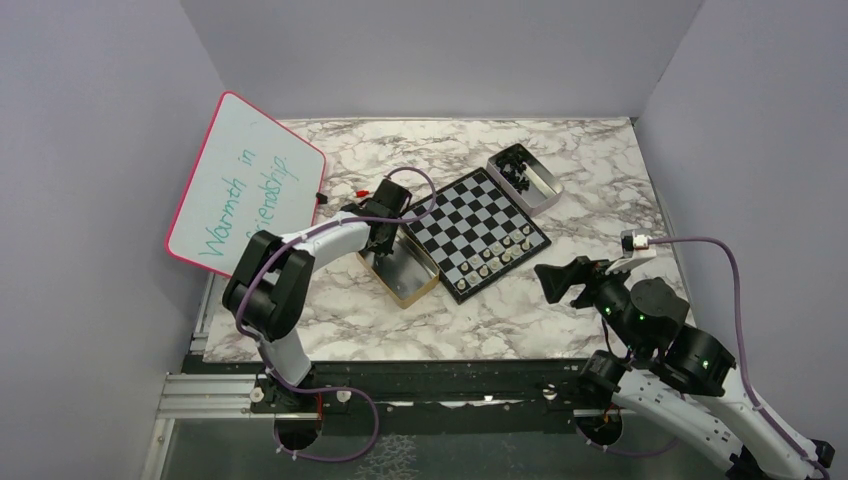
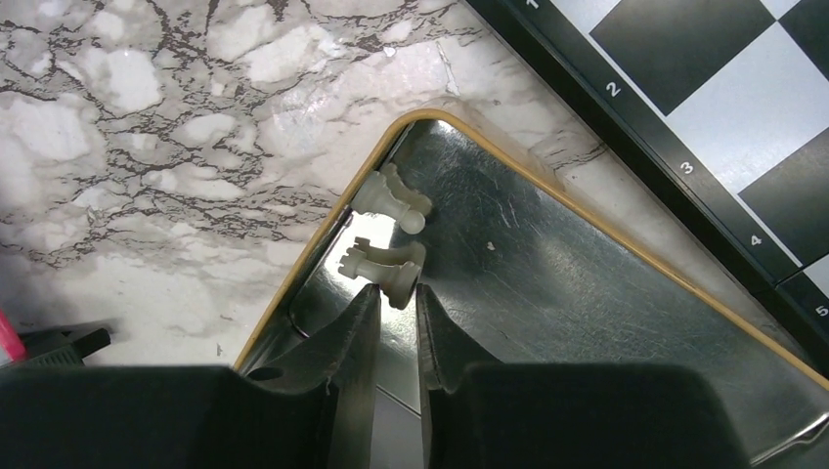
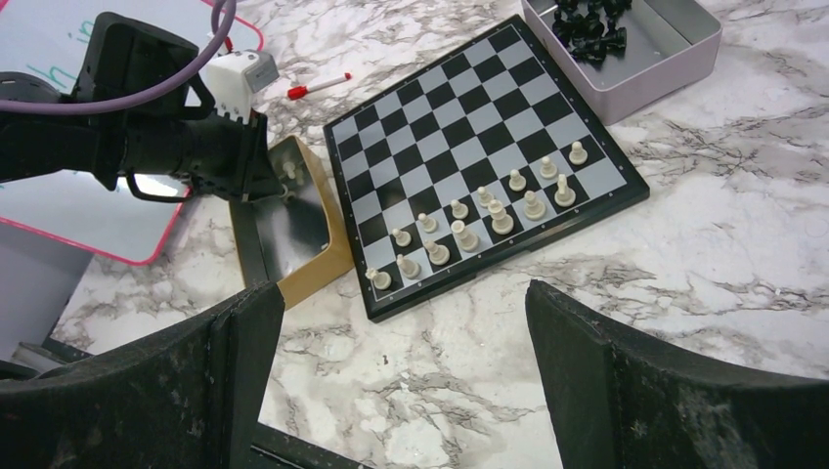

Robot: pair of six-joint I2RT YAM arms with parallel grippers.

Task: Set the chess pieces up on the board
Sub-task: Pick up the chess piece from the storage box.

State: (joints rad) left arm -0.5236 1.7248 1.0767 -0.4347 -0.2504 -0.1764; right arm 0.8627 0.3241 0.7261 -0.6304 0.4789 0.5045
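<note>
The board (image 1: 475, 232) lies mid-table with several pale chess pieces (image 3: 499, 215) along its near side. Left of it stands a gold-rimmed tin (image 2: 547, 181). Two pale pieces lie on their sides in the tin's corner. My left gripper (image 2: 396, 291) reaches into the tin, its narrow jaws closing on the base of the nearer pale piece (image 2: 386, 266). The other pale piece (image 2: 391, 200) lies just beyond it. My right gripper (image 3: 401, 293) hovers wide open and empty over bare marble near the board's front corner.
A grey tin (image 3: 665, 68) with several black pieces (image 3: 587, 24) sits behind the board on the right. A pink-framed whiteboard (image 1: 245, 190) leans at the left, with a red marker (image 3: 318, 86) beside it. Walls enclose three sides.
</note>
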